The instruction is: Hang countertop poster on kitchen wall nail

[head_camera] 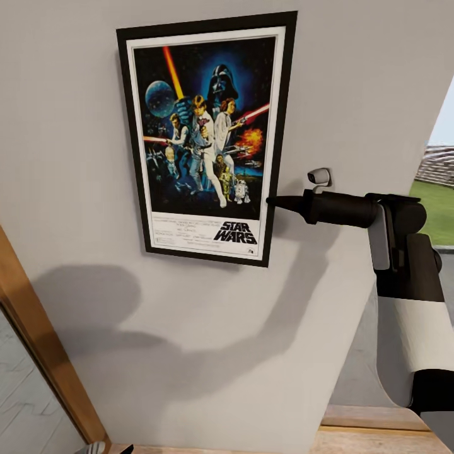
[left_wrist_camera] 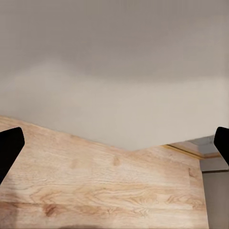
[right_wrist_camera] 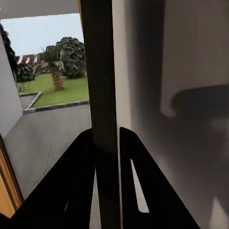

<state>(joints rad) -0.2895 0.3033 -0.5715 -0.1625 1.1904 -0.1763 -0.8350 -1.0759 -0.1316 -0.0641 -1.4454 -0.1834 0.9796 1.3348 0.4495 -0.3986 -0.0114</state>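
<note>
The poster (head_camera: 205, 135) sits flat against the grey wall (head_camera: 189, 353) in the upper middle of the head view, tilted slightly. The right gripper (head_camera: 277, 202) reaches in from the right, its fingers (right_wrist_camera: 81, 181) pinched on the poster's right frame edge (seen edge-on as a dark strip in the right wrist view). The left gripper (left_wrist_camera: 114, 143) hangs with fingers (left_wrist_camera: 9, 148) spread wide, holding nothing, above a wooden floor (left_wrist_camera: 105, 191).

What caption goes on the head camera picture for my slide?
Right claw pinches the edge of the Star Wars poster, holding it flat against the grey wall.
</note>
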